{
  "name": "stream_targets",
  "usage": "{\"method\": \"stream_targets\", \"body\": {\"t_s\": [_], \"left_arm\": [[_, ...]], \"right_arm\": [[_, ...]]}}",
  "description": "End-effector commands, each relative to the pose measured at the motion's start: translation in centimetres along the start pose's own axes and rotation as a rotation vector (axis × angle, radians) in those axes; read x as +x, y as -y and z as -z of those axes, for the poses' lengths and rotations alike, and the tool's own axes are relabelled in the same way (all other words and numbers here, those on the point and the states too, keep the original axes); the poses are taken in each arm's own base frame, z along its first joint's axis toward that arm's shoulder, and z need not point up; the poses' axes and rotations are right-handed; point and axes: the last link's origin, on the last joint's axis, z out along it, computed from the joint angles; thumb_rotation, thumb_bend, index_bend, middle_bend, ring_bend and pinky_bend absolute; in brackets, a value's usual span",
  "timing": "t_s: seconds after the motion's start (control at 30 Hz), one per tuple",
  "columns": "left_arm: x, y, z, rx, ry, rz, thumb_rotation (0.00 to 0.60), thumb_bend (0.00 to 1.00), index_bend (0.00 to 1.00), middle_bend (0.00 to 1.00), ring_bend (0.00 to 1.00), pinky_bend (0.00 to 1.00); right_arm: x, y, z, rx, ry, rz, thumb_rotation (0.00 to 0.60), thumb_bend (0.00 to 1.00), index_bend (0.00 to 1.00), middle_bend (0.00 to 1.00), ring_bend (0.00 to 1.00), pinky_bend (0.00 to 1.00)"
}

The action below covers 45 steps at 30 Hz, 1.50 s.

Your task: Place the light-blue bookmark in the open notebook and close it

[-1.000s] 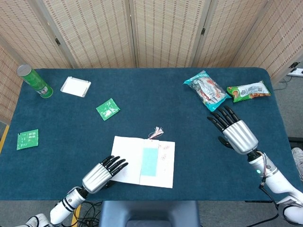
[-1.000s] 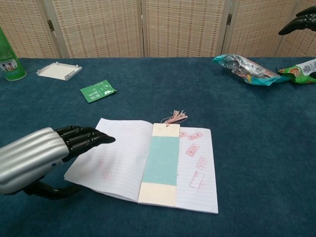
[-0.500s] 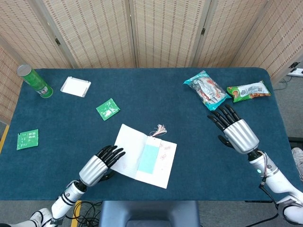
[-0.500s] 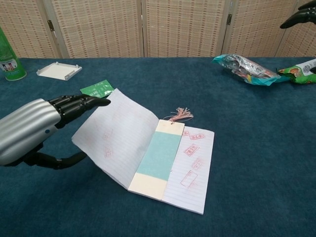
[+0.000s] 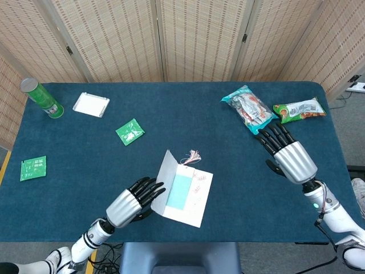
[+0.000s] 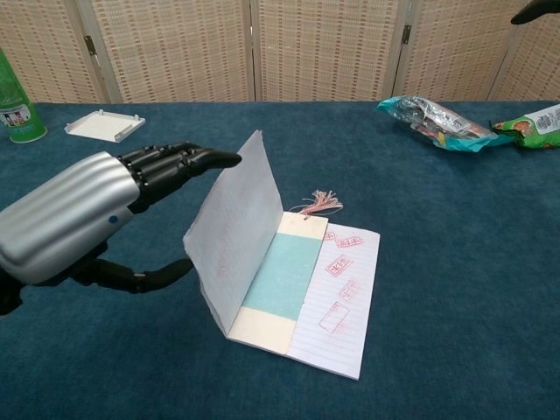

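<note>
The notebook (image 5: 197,193) lies near the table's front edge, its right page flat and stamped in red. Its left half (image 6: 234,236) stands almost upright. The light-blue bookmark (image 5: 178,191) lies along the spine on the flat part, its pink tassel (image 6: 317,204) sticking out past the top edge. My left hand (image 6: 96,210) is behind the raised half, its fingertips touching the top edge and its thumb low against the back. My right hand (image 5: 288,157) hovers to the right with fingers spread, holding nothing.
Two snack bags (image 5: 248,108) (image 5: 299,109) lie at the back right, just beyond my right hand. A green can (image 5: 43,98), a white tray (image 5: 91,104) and two green packets (image 5: 130,131) (image 5: 33,168) sit on the left side.
My left hand has swept right and lifted the notebook's left half from flat to nearly upright. The notebook has turned slightly. My right hand rose a little.
</note>
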Motion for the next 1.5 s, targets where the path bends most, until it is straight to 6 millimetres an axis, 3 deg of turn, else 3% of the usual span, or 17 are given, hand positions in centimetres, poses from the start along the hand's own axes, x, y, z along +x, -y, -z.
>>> {"method": "stream_targets", "body": {"t_s": [0.03, 0.57, 0.8, 1.13, 1.5], "left_arm": [[0.0, -1.1, -0.9, -0.041, 0.001, 0.004, 0.600, 0.37, 0.07, 0.15, 0.14, 0.22], [-2.1, -5.4, -3.9, -0.163, 0.096, 0.015, 0.600, 0.37, 0.07, 0.15, 0.14, 0.22], [-2.3, -5.8, -3.9, -0.177, 0.135, 0.011, 0.600, 0.37, 0.07, 0.15, 0.14, 0.22], [-0.2, -3.0, -1.8, -0.068, 0.134, 0.035, 0.600, 0.37, 0.08, 0.15, 0.14, 0.22], [3.3, 2.3, 1.9, 0.154, 0.117, 0.016, 0.600, 0.37, 0.12, 0.15, 0.14, 0.22]], "right_arm": [[0.4, -0.2, 0.0, -0.005, -0.014, 0.002, 0.600, 0.24, 0.16, 0.12, 0.00, 0.00], [0.8, -0.8, 0.4, -0.025, -0.028, -0.003, 0.600, 0.24, 0.16, 0.12, 0.00, 0.00], [0.7, -0.9, 0.5, -0.026, -0.030, -0.007, 0.600, 0.24, 0.16, 0.12, 0.00, 0.00], [0.0, -0.4, 0.8, -0.008, 0.037, -0.008, 0.600, 0.24, 0.16, 0.12, 0.00, 0.00], [-1.2, 1.0, 1.2, 0.028, 0.140, -0.021, 0.600, 0.26, 0.16, 0.12, 0.03, 0.09]]}}
